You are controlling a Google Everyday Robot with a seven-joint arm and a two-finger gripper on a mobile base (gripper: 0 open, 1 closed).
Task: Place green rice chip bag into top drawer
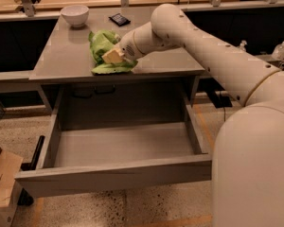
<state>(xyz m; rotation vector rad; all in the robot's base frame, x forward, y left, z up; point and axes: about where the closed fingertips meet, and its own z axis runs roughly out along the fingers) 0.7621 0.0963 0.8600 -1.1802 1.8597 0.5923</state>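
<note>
Fingers (112,56): one tan pad shows, pressed into the crinkled green plastic; the other is hidden, so I can't tell if they're clamped or just resting on it. Left to right: a cardboard box (1,183) on the floor at far left, just beside the front corner of the top drawer (118,176). That drawer stands open below the tabletop, its grey front panel toward the camera and its flat grey floor in view. On the table (61,63), a white bowl (75,15) sits upright at the back left. Next, the green rice chip bag (100,40): on the tabletop near the front edge, above the open drawer and not in it, bunched up on its left and flat toward the table edge, apart from the bowl. My gripper (114,56) sits on the middle of the bag, coming in from the right and angled down. A dark packet (119,19) lies flat behind the bag near the back edge, not touching it. My arm (203,46) runs right from the gripper, past the table's right edge. Two small bottles (281,48) stand at far right, behind the arm.
</note>
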